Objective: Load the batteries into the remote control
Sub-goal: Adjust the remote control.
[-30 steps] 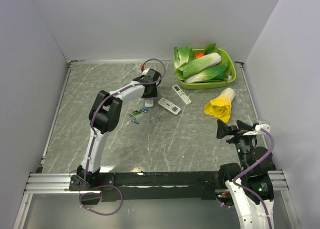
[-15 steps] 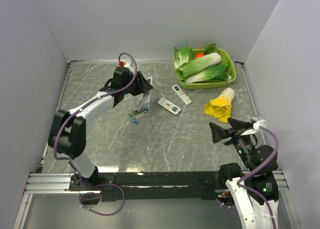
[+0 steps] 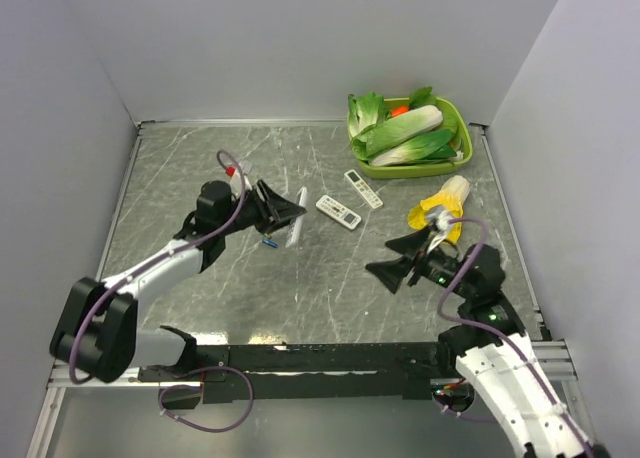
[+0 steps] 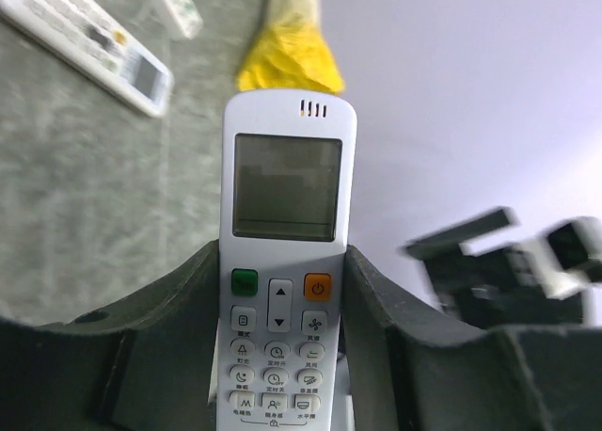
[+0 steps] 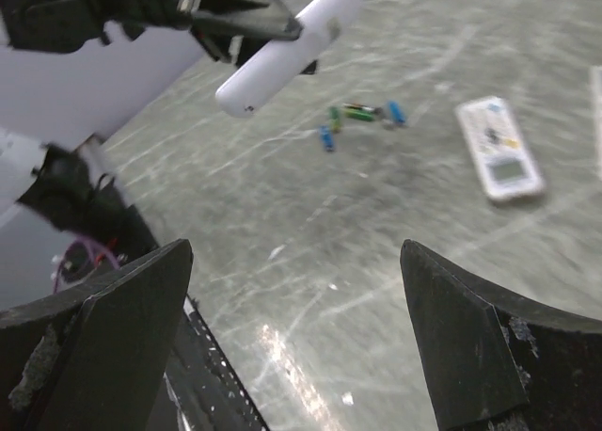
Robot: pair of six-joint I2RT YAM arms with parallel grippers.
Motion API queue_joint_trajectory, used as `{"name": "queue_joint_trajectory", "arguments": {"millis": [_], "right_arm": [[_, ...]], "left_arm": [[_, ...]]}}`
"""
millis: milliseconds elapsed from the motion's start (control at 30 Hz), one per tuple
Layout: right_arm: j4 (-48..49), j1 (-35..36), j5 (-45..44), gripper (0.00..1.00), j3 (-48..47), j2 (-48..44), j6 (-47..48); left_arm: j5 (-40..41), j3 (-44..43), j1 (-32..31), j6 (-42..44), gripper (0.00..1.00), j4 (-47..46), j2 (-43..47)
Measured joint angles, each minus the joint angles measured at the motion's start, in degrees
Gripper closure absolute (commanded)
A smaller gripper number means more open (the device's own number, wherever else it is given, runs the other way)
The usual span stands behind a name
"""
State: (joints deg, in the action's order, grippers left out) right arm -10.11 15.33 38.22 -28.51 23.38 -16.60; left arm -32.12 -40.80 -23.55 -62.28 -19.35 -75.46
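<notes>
The left hand has drawn back from the far edge, clamped on the remote, now lifted clear of the counter. The right hand, wide open and empty, has reached in. The batteries lie mid-counter below; a handover of the remote to the right hand looks ready to start.

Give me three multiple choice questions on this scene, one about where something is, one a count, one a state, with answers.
1. Where on the table is the green tray? A. far right corner B. near left corner C. centre
2. How many button-covered remotes lie flat on the table? A. none B. two C. five
3. The remote control with the display is: A. lying flat B. gripped by the left end effector, off the table C. in the tray
Answers: 1 A, it sits where the far and right walls meet. 2 B, both lie side by side. 3 B, fingers clamp its sides.
</notes>
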Motion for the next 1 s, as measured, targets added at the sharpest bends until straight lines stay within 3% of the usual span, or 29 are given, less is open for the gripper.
{"name": "queue_joint_trajectory", "arguments": {"millis": [200, 400, 667, 833, 1000], "right_arm": [[14.1, 12.4, -0.9, 0.0, 6.3, 7.2, -1.2], [24.4, 15.1, -1.9, 0.0, 5.9, 16.4, -2.2], [27.6, 16.5, -2.7, 0.0, 2.8, 24.7, 0.0], [27.8, 16.6, -6.0, 0.01, -2.8, 29.3, -9.5], [30.8, 16.7, -8.7, 0.0, -2.9, 32.2, -26.3]], "left_arm": [[-1.8, 7.6, -0.3, -6.5, 0.99, -4.9, 6.6], [-4.0, 9.0, -1.2, -8.5, 0.99, -4.8, 10.6], [-6.7, 9.1, -3.4, -7.5, 0.99, -1.4, 12.1], [-8.4, 9.1, -4.7, -5.5, 0.99, 0.3, 12.0], [-9.3, 9.1, -5.8, -4.8, 0.99, -1.4, 11.0]]}}
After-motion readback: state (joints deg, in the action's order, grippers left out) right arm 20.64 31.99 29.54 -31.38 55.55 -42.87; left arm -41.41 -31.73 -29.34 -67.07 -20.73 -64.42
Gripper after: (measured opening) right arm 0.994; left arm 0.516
